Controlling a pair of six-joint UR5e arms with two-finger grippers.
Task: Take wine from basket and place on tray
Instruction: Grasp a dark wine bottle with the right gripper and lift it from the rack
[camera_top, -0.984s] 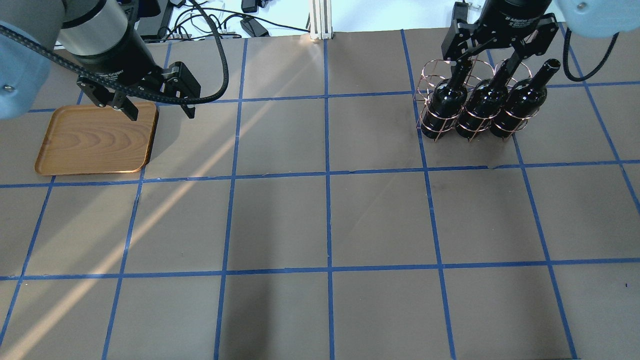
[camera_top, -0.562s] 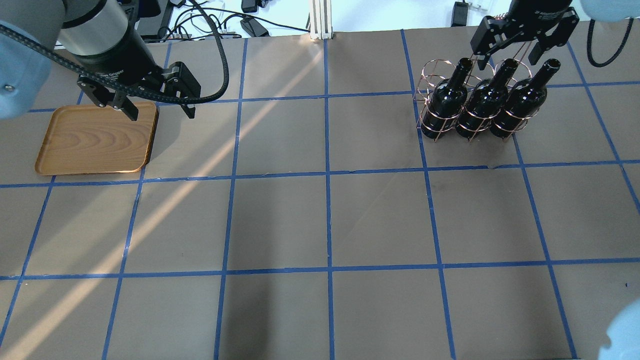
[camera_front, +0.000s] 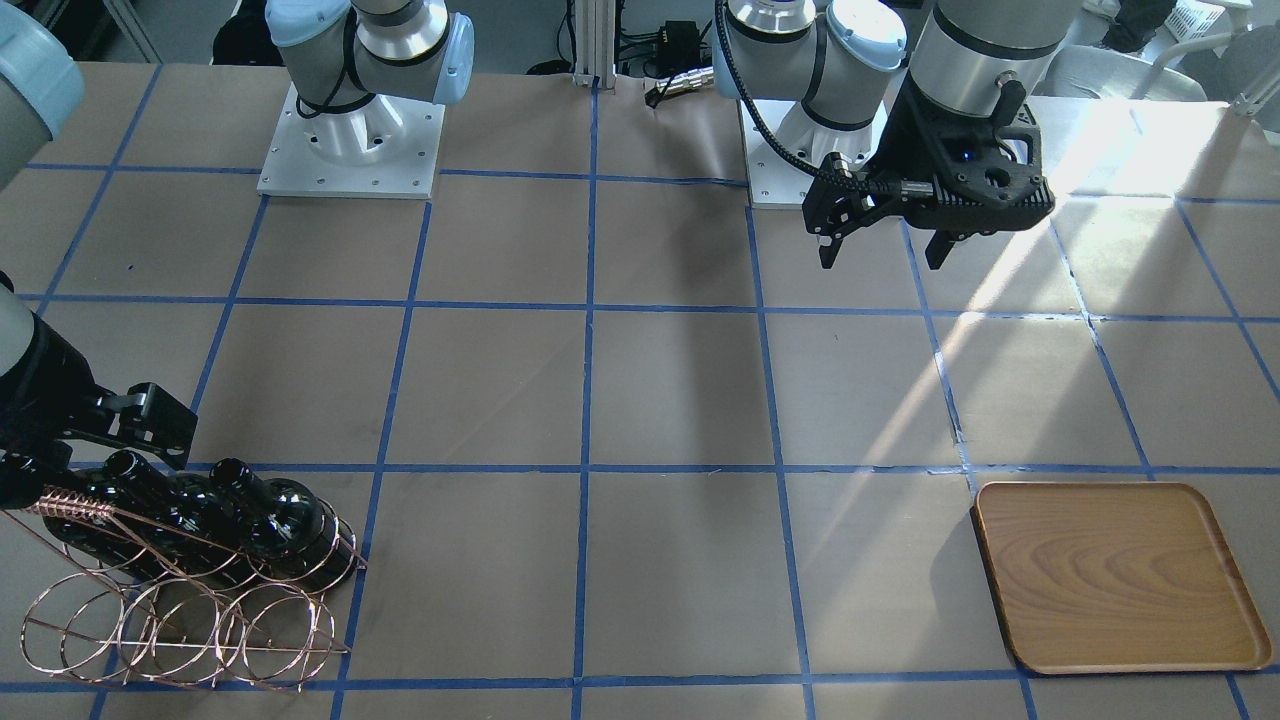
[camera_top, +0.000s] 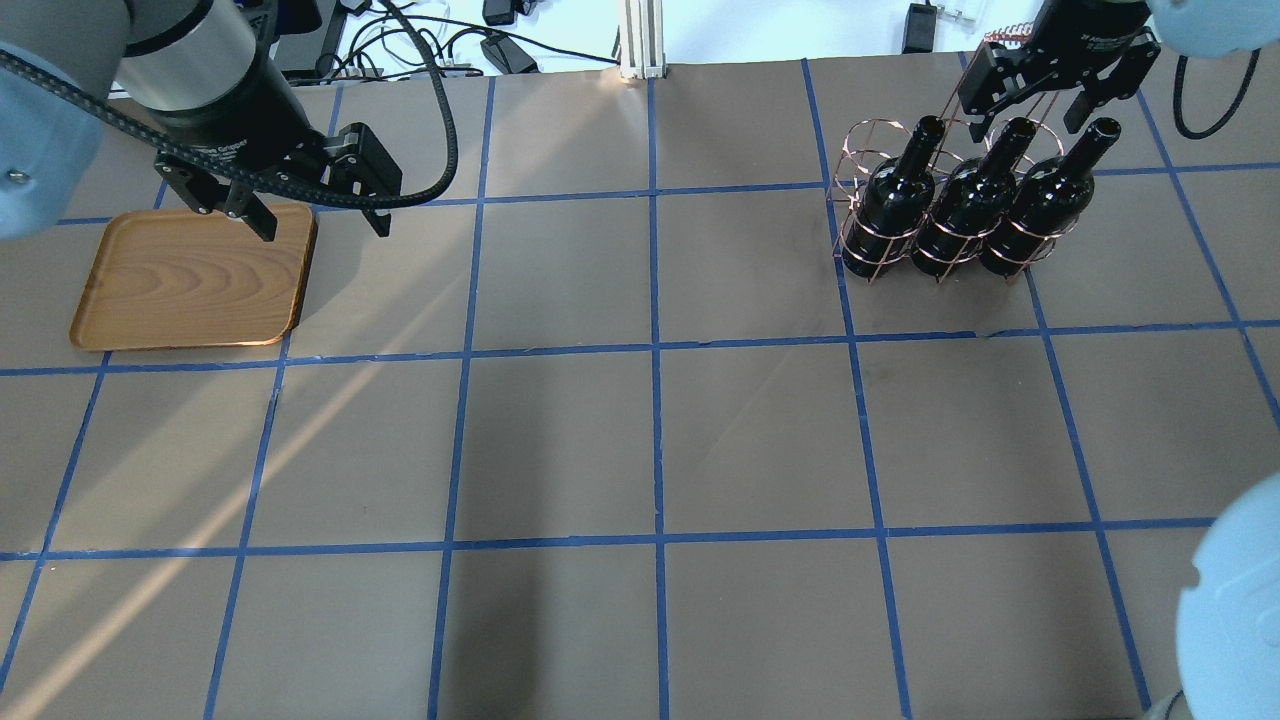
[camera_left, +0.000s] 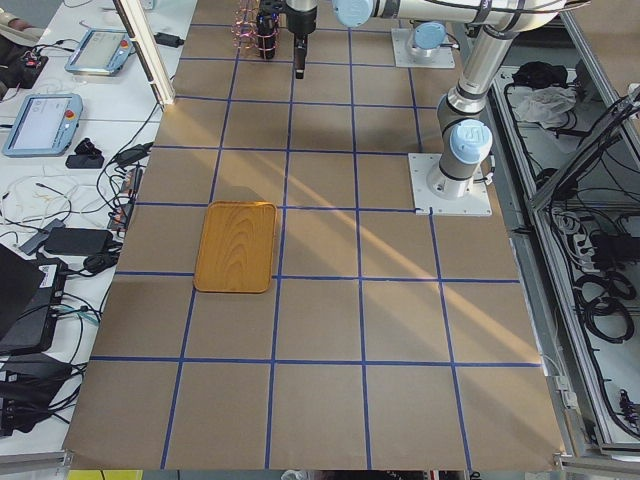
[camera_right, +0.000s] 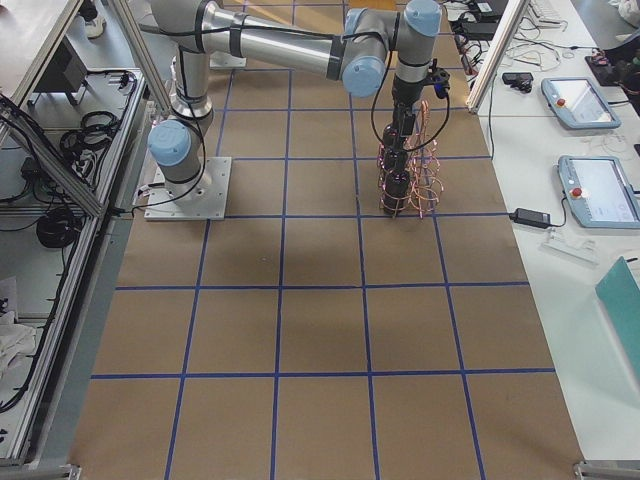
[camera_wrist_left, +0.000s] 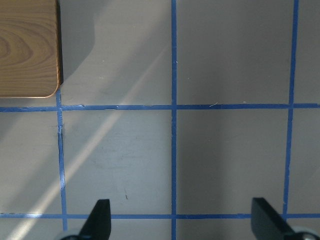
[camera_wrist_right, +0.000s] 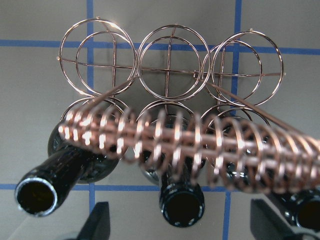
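Wine bottles (camera_top: 965, 205), three alike and black, stand necks-up in the basket (camera_top: 868, 140) on my right side of the bench (camera_top: 660, 440). They fill the row of rings nearer my base, and the row behind them is bare wire. Upright like that, each slim neck sticks out above the rings, which I judge is the one part I can close on without catching copper.

My right hand (camera_top: 1022, 110) hangs above the middle bottle (camera_wrist_right: 181, 200), fingers spread wide with nothing gripped. In its wrist view that bottle's open mouth sits between the two fingertips (camera_wrist_right: 98, 220), so I take it as the one lined up for the lift.

The tray (camera_top: 190, 275) lies flat at the opposite end of the bench, well apart from the basket. My left hand (camera_top: 320, 225) hovers high over bare bench, away from the tray, also spread wide and empty. I'd guess it is parked there because the tray is on its side and the bottle may need passing across.

Hard to read: the basket's coiled handle (camera_wrist_right: 190, 145) runs blurred straight across the right wrist view and covers the bottles' shoulders. Because of that I cannot tell how high my fingers are over the neck, nor whether the handle touches the hand. The right-most bottle's mouth is cut off at that view's edge. From across the bench the right hand is partly out of frame, and in both side views the basket is too small to judge.
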